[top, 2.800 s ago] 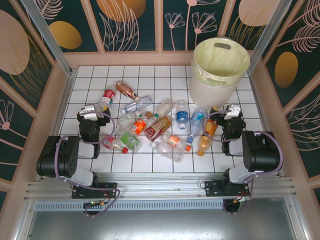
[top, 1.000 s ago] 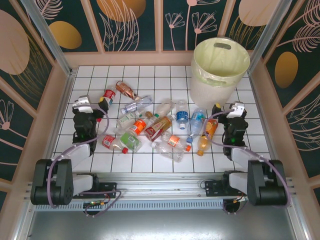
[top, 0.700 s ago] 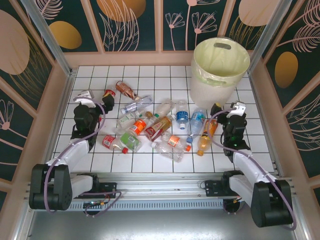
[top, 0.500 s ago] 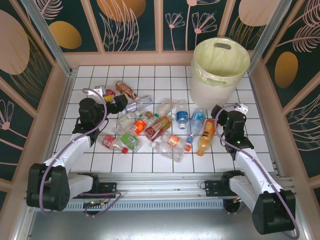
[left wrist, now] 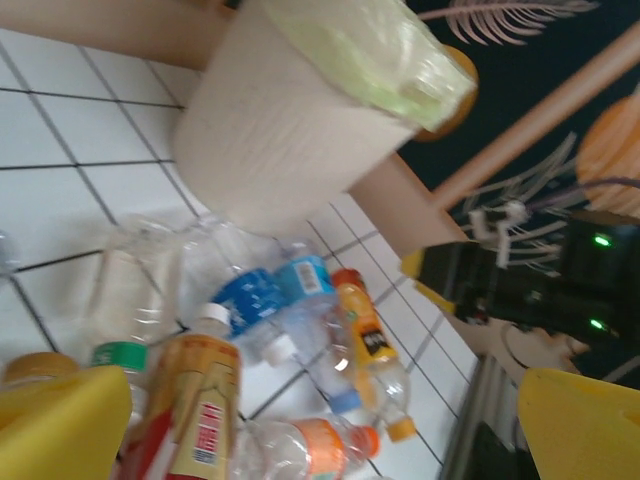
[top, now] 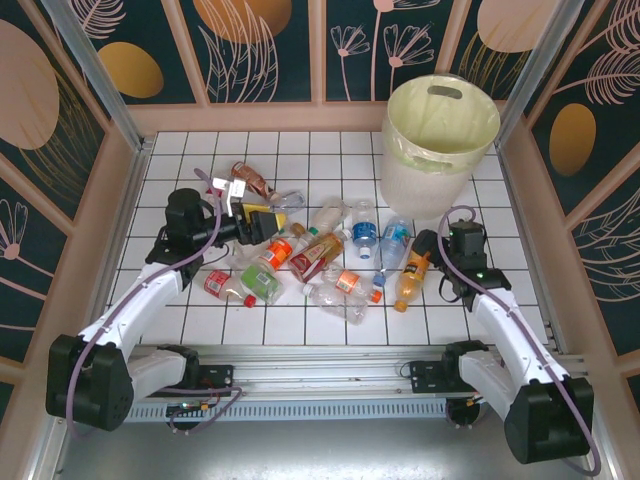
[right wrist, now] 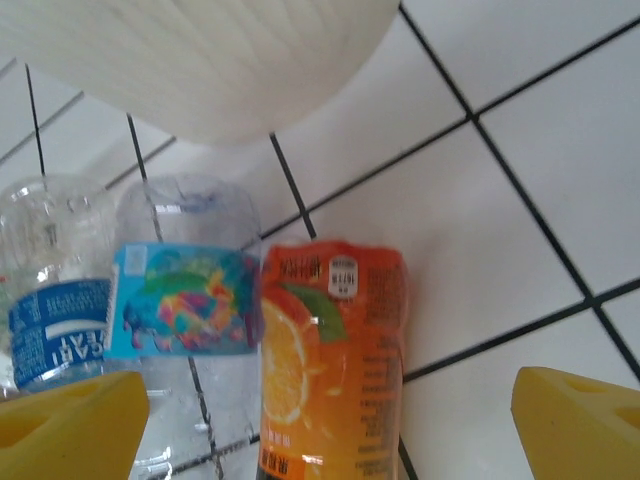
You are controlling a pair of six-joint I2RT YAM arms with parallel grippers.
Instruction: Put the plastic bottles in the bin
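On the white tiled table, the plastic bottles lay on their sides in a loose heap across the middle tiles, none of them in the bin. Nearest on the left, a red-labelled bottle touched a green-labelled bottle. Near the centre lay a clear bottle with an orange label. To the right of these lay an orange juice bottle.

The right gripper hung low over the far end of that juice bottle. In the right wrist view its 2 yellow pads stood wide apart, with the juice bottle between them and touching neither, so it held nothing. Just beside the juice bottle lay a clear bottle with a bright blue label, and next to that a dark-blue-labelled bottle.

The left gripper reached over the left part of the heap. In the left wrist view its 2 yellow fingertips were spread wide and empty above an amber bottle with a gold and red label.

Farther back on the left, a reddish-amber bottle lay at the edge of the heap. Farthest of all, the bin stood upright in the far right corner with a translucent liner folded over its rim, and the blue-labelled bottles lay close to its base.
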